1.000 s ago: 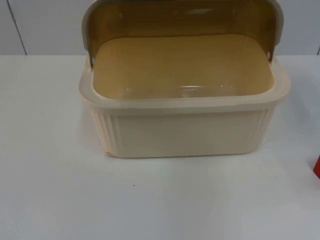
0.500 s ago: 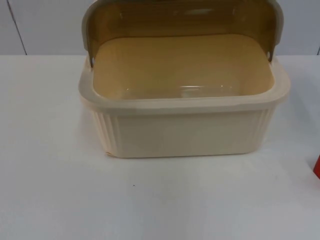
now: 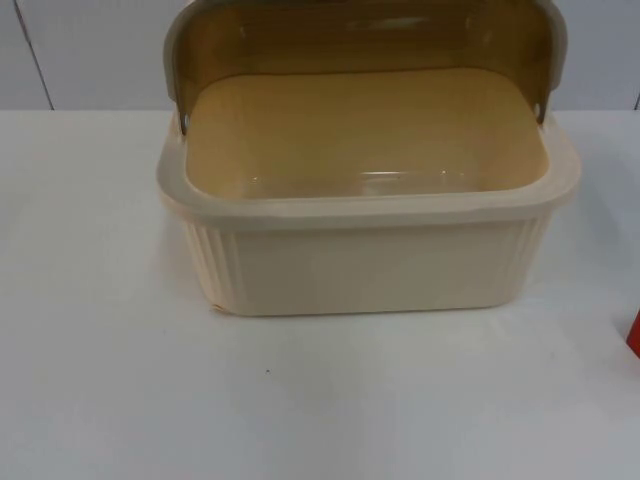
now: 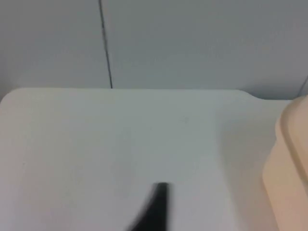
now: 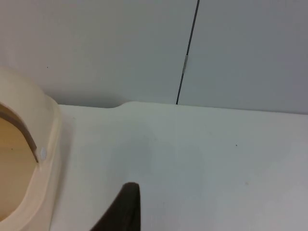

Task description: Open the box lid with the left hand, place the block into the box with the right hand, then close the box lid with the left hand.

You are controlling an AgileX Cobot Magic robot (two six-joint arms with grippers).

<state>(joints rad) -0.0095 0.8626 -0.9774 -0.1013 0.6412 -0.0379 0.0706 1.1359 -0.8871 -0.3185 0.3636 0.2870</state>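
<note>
A cream ribbed box (image 3: 370, 265) stands at the middle back of the table, and nothing lies inside it. Its cream lid (image 3: 365, 40) is swung up and back over the rear rim. A sliver of the red block (image 3: 634, 333) sits on the table at the right edge of the top view. My left gripper (image 4: 156, 211) hovers over bare table to the left of the box (image 4: 288, 159), apart from it. My right gripper (image 5: 126, 209) is open and holds nothing, over bare table to the right of the box (image 5: 33, 159).
The white table (image 3: 320, 400) runs wide in front of the box and on both sides. The grey partition wall (image 3: 90, 50) closes off the back, with a dark seam (image 4: 106, 43) in it.
</note>
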